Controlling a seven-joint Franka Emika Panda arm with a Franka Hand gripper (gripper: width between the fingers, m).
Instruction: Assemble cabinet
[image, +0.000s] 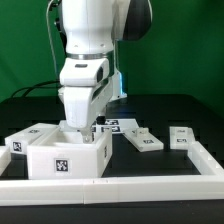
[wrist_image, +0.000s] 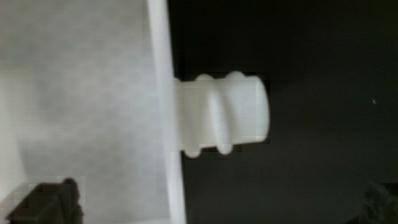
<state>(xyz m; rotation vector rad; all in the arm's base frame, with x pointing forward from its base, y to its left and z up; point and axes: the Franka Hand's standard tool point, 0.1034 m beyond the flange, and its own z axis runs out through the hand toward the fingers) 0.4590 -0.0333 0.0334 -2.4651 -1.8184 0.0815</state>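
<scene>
The white cabinet body stands at the front on the exterior view's left, with a square tag on its front face. My gripper is low at the body's back edge, and its fingertips are partly hidden there. In the wrist view a flat white cabinet face fills one side, and a ribbed white peg sticks out from its edge. The gripper is open. One dark finger lies over the white face; the other is at the far side over the dark table. Nothing is held.
A tagged white piece lies beside the body on the exterior view's left. Two flat tagged white pieces lie to its right. The marker board lies behind the arm. A white rail runs along the front and right.
</scene>
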